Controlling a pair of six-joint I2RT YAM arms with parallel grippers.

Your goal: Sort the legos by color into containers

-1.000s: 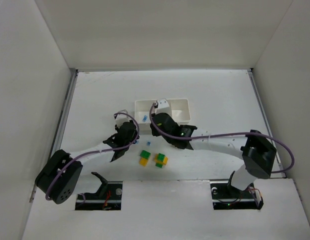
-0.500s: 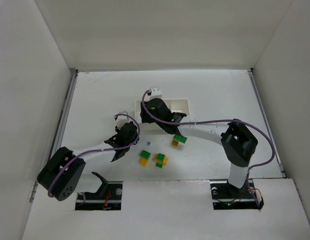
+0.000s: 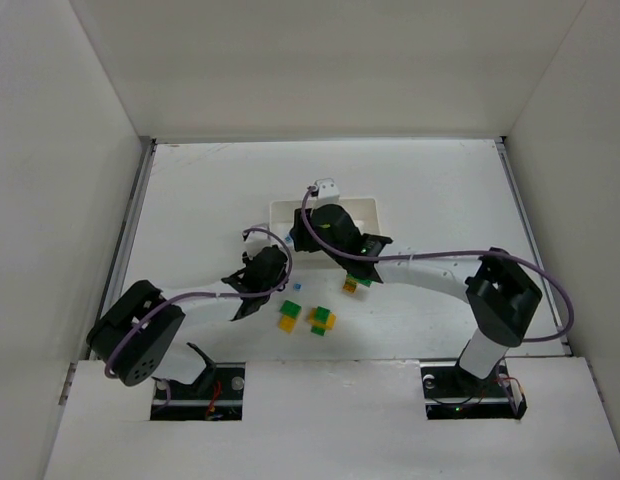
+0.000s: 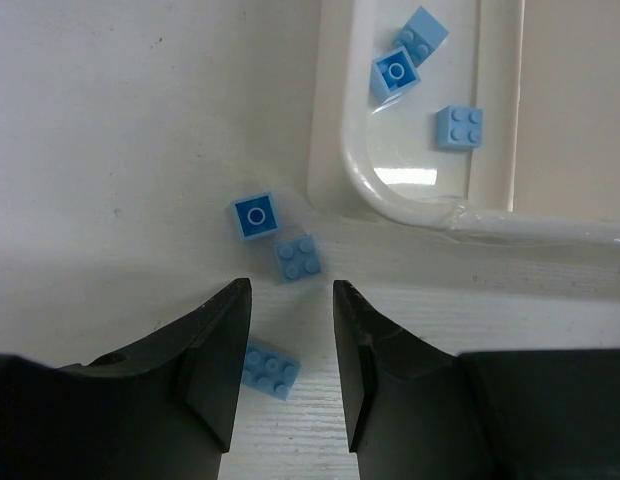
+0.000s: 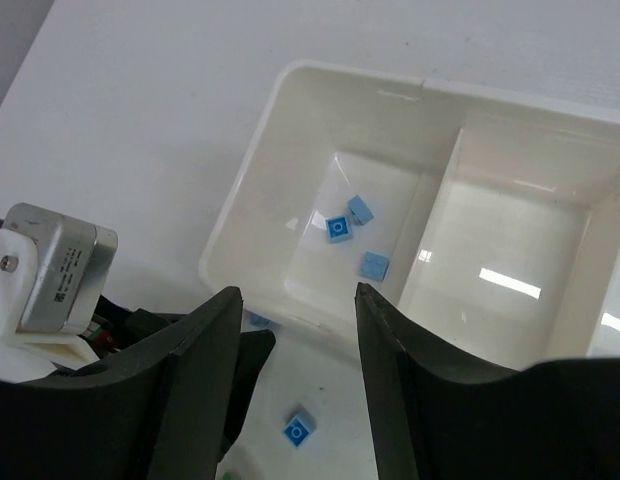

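The long white tray lies on the counter, and its end compartment holds three light blue legos. Three loose blue legos lie on the counter just outside that compartment's corner, and the left fingers stand spread and empty just beside them. The right fingers hang above the tray's near rim, likewise parted and gripping nothing. Green-and-yellow legos sit apart from the tray, on its near side.

Tray mostly hidden under right arm, blue brick partly behind left gripper, lower centre.
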